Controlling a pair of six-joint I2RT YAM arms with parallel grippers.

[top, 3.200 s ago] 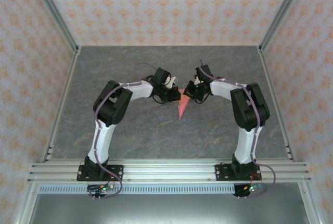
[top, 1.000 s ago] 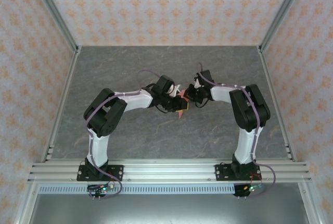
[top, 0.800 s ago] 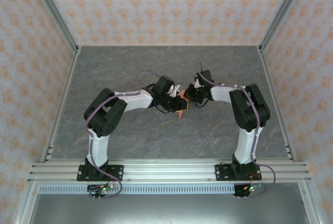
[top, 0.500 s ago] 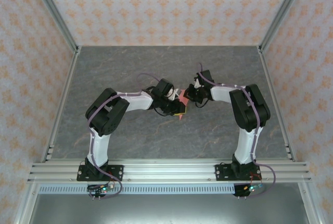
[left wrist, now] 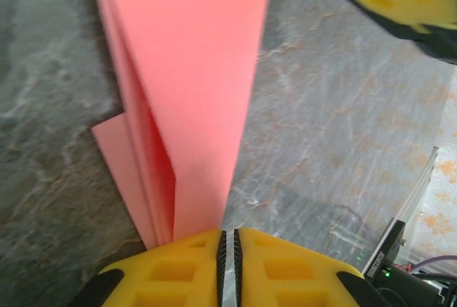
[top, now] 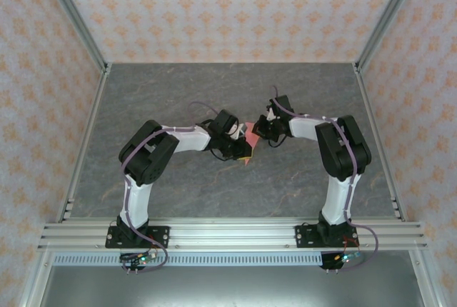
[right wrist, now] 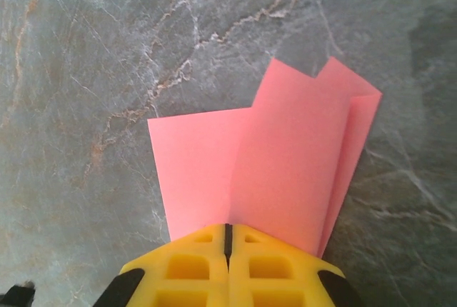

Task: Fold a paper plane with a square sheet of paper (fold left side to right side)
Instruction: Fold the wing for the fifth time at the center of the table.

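The left claw is closing at the near end of the paper plane. The two yellow fingers are slightly apart at the stacked layers, with a narrow gap between them. Straight ahead of this claw the folded paper runs away as a long strip, and a loose lower flap juts out to the left. The right claw (right wrist: 228, 234) is closed on the paper, with the overlapping flaps fanned out just ahead of it over the grey desk (right wrist: 107, 50). Whether the paper touches the desk or is held just above it cannot be told.

The paper is judged to be very light, thin and limp. It is likely to sag where unsupported, to crease wherever it is pressed, and to tear if the two claws are drawn apart. Slipping between the smooth pads is also to be expected.

A hold is best taken on a folded edge, where several layers lie stacked and lend some stiffness. A single loose flap should not be gripped. Both claws sit close to the centre crease, which should keep the layers aligned.
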